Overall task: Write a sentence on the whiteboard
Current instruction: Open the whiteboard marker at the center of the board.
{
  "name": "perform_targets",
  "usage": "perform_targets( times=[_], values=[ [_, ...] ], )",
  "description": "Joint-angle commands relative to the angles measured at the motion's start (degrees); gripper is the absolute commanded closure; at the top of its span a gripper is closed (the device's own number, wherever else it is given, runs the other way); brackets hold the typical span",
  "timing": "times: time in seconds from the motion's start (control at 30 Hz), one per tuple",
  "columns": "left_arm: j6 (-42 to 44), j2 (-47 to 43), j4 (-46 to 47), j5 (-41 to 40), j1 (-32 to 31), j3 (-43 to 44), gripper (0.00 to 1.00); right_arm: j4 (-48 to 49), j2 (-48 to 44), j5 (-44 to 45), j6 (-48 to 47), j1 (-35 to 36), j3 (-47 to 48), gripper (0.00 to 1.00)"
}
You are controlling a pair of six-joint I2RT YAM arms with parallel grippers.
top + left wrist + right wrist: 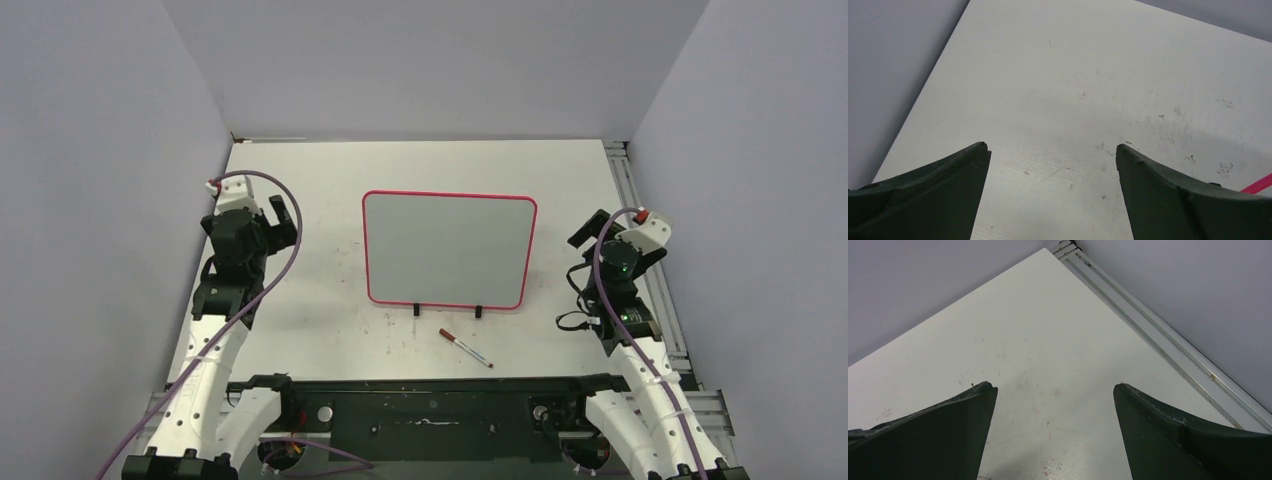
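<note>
**Overhead view.** The whiteboard (449, 250) lies near the middle of the counter (320, 180). Its long sides run parallel to the near edge. The thin pink-red frame has rounded corners, and the face is plain white from edge to edge. Two small black feet (416, 310) project from the board's near side. A marker pen (465, 348) lies flat on the counter between these feet and the near edge, close to the board but not touching it. It is slanted, with its dark red end toward the far left and its pale barrel running to the near right.

**Arms.** One arm stands at each side of the board, and both are well apart from the board and the pen. The left arm is by the left edge. The right arm is by the right edge, beside the aluminium rail (640, 220) that borders the counter there.

**Left wrist view.** The left claw (1052, 146) is spread wide and holds nothing. Only scuffed counter surface shows between its dark fingers (948, 190). A sliver of the pink frame shows at the right margin.

**Right wrist view.** The right claw (1054, 385) is also spread wide and holds nothing. It points toward the far right corner of the counter, where the rail meets the grey wall.
</note>
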Motion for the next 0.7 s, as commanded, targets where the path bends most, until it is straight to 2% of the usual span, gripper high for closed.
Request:
perform_targets(
  times=[0.0,0.2,0.27,0.43,0.67],
  values=[
    [-0.81,0.8,2.11,-0.32,0.57,2.7,0.04,3.02,0.33,0.48,0.45,-0.16,2.5,0.1],
    [-1.08,0.91,2.16,0.43,0.05,2.46,0.04,2.3,-0.59,-1.73,0.61,-0.1,2.54,0.1],
    [2.15,0.82,1.58,4.79,-0.9,2.47,0.04,1.99,-0.71,-5.0,0.52,-0.17,2.62,0.1],
    [8.3,-0.72,3.05,8.88,-9.97,0.51,0.04,-3.16,-0.59,-15.46,1.12,0.0,3.5,0.1],
    [13.33,-0.06,4.58,27.21,-20.19,0.89,0.04,-10.55,-3.62,-26.59,3.22,5.38,3.35,0.07]
  ],
)
